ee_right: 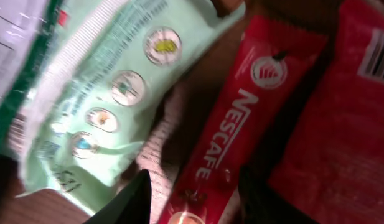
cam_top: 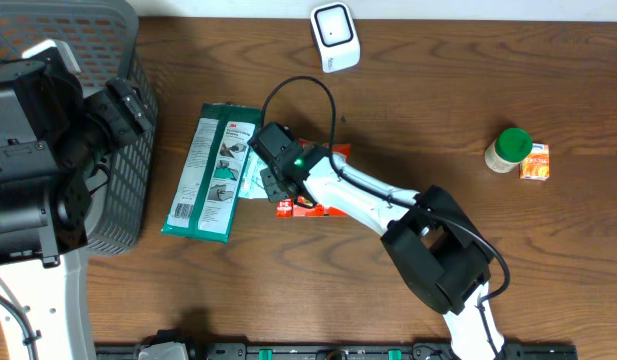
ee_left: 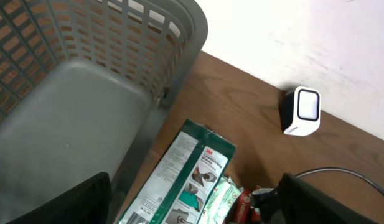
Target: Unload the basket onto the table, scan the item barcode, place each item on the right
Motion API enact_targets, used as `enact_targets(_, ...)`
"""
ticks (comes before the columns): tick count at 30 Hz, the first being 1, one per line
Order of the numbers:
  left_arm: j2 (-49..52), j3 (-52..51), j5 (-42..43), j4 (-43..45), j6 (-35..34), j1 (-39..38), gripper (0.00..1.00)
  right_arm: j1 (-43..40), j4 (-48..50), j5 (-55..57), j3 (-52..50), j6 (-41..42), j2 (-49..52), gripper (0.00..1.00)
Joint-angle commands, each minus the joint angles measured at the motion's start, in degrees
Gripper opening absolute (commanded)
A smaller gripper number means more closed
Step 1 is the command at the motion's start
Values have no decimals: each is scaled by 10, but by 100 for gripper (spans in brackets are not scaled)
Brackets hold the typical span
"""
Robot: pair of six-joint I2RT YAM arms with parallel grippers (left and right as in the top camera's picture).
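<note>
Your right wrist view shows a glossy red Nescafe stick (ee_right: 223, 130) straddled by the right end effector (ee_right: 195, 202), grip unclear; left end effector (ee_left: 192, 205) spread.

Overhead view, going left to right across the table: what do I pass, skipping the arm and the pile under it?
grey basket → green package → white scanner → green-lidded jar → orange carton
</note>
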Motion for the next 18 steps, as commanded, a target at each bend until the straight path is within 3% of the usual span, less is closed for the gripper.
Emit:
enact_targets(1, 0, 0, 3, -1, 5, 2, 85, 3, 16, 21, -26, 28, 9, 40)
enact_targets(3, 0, 0, 3, -1, 5, 2, 85, 3, 27, 20, -34, 35, 9, 39)
enact_targets(6, 0, 0, 3, -1, 5, 2, 85, 4, 35, 16, -40, 46, 9, 31)
enact_targets(11, 0, 0, 3, -1, 5, 2, 85, -1, 40, 12, -25, 45, 2, 1)
enact_targets(18, 0, 0, 3, -1, 5, 2, 85, -41, 23, -52, 5, 0, -82, 1)
